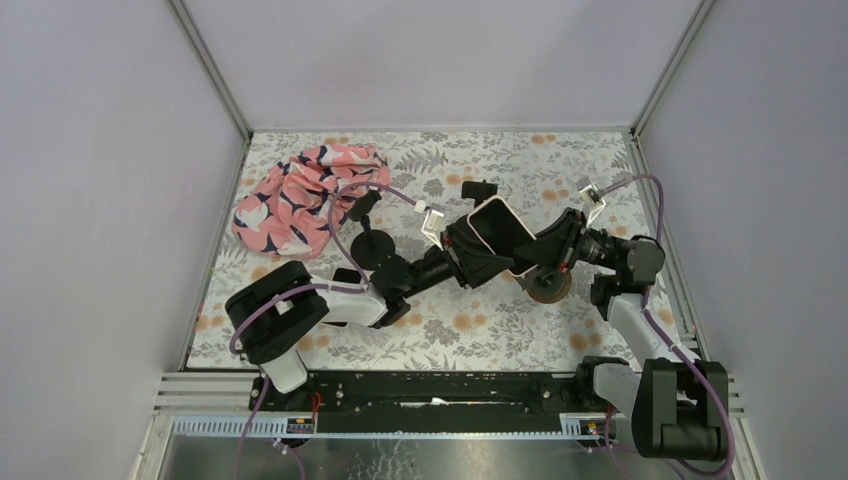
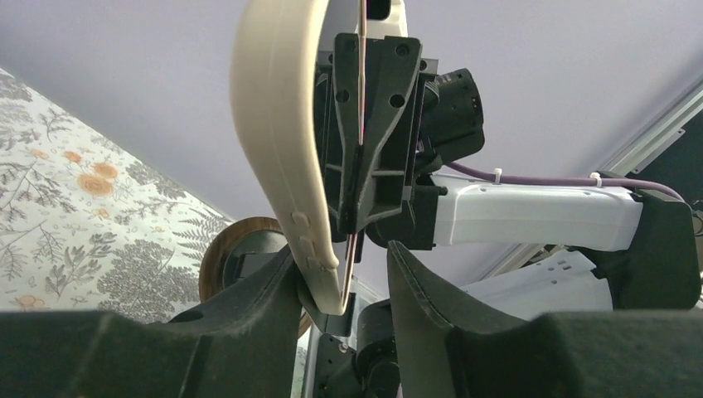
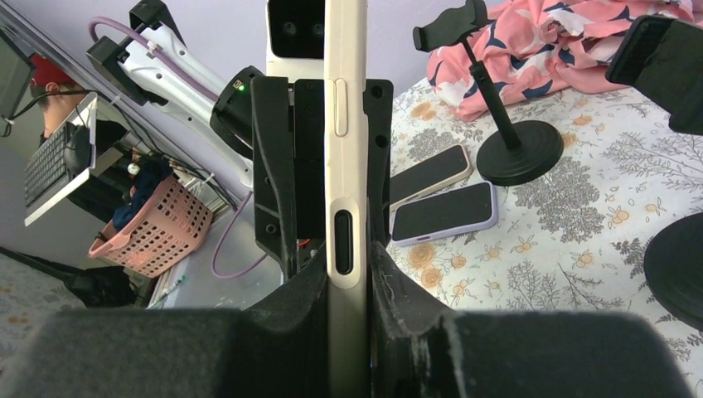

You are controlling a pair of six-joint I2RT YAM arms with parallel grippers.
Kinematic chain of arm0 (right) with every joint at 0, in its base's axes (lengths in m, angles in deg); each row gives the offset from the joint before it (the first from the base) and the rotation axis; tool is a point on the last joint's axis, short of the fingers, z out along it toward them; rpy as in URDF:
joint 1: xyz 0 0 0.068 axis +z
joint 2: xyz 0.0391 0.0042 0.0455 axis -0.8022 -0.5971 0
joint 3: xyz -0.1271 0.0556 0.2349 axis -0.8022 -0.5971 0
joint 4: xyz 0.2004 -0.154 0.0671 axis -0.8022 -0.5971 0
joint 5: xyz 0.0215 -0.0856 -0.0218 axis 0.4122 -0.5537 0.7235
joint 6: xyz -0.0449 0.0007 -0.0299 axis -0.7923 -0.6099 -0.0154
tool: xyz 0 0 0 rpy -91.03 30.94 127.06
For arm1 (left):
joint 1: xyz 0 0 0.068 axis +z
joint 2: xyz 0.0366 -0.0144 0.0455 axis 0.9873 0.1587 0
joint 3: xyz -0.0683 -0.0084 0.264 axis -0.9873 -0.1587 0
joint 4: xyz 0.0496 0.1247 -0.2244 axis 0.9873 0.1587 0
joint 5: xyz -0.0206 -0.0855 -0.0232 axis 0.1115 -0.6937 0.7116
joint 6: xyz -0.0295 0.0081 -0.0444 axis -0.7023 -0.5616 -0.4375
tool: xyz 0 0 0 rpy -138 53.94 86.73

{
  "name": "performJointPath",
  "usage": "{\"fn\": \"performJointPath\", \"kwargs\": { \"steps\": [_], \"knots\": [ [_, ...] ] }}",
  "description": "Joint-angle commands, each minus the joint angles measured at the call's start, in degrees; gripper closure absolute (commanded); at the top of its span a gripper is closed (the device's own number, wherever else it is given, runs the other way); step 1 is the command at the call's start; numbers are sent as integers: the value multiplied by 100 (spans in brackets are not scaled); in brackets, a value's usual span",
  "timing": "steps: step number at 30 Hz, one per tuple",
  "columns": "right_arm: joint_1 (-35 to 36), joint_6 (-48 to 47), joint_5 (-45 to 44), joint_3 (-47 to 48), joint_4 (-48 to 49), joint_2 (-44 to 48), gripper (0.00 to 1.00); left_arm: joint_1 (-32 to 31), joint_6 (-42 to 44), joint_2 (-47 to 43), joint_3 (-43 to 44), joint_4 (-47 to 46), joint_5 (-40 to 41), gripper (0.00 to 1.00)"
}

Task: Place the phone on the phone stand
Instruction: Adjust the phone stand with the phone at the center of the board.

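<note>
Top view: the phone [image 1: 497,225] is held off the counter [image 1: 440,335], about midway across and toward the right edge, between the left pincer [image 1: 478,242] and the right pincer [image 1: 532,248]. A wooden-base phone stand [image 1: 548,287] sits just beneath it. A black-base stand [image 1: 376,247] stands further left, and a pink cloth [image 1: 300,195] lies at the far left corner.

Left wrist view: the phone is edge-on. The left pincer's fingers [image 2: 249,315] are apart, one touching the case and the other clear of it.

Right wrist view: the right pincer is clamped on the phone. Two spare phones [image 3: 443,211] lie flat near the black-base stand.
</note>
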State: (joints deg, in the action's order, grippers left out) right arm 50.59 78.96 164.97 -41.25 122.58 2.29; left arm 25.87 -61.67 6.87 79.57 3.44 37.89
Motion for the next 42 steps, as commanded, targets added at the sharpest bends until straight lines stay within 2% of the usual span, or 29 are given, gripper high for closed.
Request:
{"fn": "performJointPath", "kwargs": {
  "steps": [1,3,4,6,8,11,12,13,14,16,17,19,20,21,25,29,33,35,36,37,38,40,41,42],
  "knots": [
    [63,-248,-152,190,-73,27,100,-2,-118,158,191,-526,-390,57],
    [78,-299,-152,190,-170,29,98,13,-120,160,159,-545,-408,71],
    [85,-322,-152,187,-201,33,97,28,-124,167,158,-546,-425,84],
    [90,-347,-133,199,-241,35,95,52,-148,167,150,-567,-451,96],
    [90,-412,-113,203,-324,39,88,61,-125,154,125,-598,-450,100],
    [90,-815,-19,341,-1060,59,70,89,-1,58,83,-474,-469,100],
    [90,-1099,33,390,-1300,61,54,98,88,44,79,-351,-498,100],
    [90,-1476,165,550,-1950,65,11,103,213,-7,83,-181,-547,100],
    [85,-1938,316,693,-2525,69,2,112,350,-91,79,26,-599,100],
    [90,-3209,525,1027,-4082,120,0,111,669,-229,68,493,-713,100],
    [90,-4249,533,1276,-5199,130,0,109,830,-295,54,741,-780,100],
    [90,-7212,64,2157,-8646,42,0,119,1116,-420,-15,1094,-872,100],
    [90,-8437,-87,2523,-9781,-113,0,142,1254,-471,-46,1311,-917,100],
    [83,-8944,-286,2774,-10309,-234,0,190,1313,-507,-83,1434,-980,100],
    [64,-9864,-1010,3271,-11279,-646,0,490,1105,-474,-233,1487,-1348,100],
    [56,-10290,-1788,3333,-11354,-641,0,780,855,-336,-306,1542,-1636,100],
    [55,-10054,-2378,3131,-10829,-285,0,868,1098,-369,-360,1879,-1666,100],
    [55,-9090,-2655,2833,-10321,-134,0,869,1323,-428,-370,2101,-1623,100],
    [59,-9346,-2389,2770,-10637,-174,0,872,1402,-451,-389,2137,-1605,100],
    [87,-10297,-1788,2888,-11434,-322,0,869,1459,-480,-421,2143,-1579,100],
    [128,-11070,-1478,3036,-12134,-536,3,869,1531,-512,-456,2162,-1523,100],
    [132,-13210,-1048,3225,-13667,-804,10,868,1677,-587,-529,2229,-1417,100],
    [134,-13949,-1013,3149,-14037,-752,12,871,1759,-621,-562,2273,-1364,100],
    [134,-14240,-1066,2988,-14013,-614,14,869,1836,-644,-584,2321,-1322,100]
  ]
}}
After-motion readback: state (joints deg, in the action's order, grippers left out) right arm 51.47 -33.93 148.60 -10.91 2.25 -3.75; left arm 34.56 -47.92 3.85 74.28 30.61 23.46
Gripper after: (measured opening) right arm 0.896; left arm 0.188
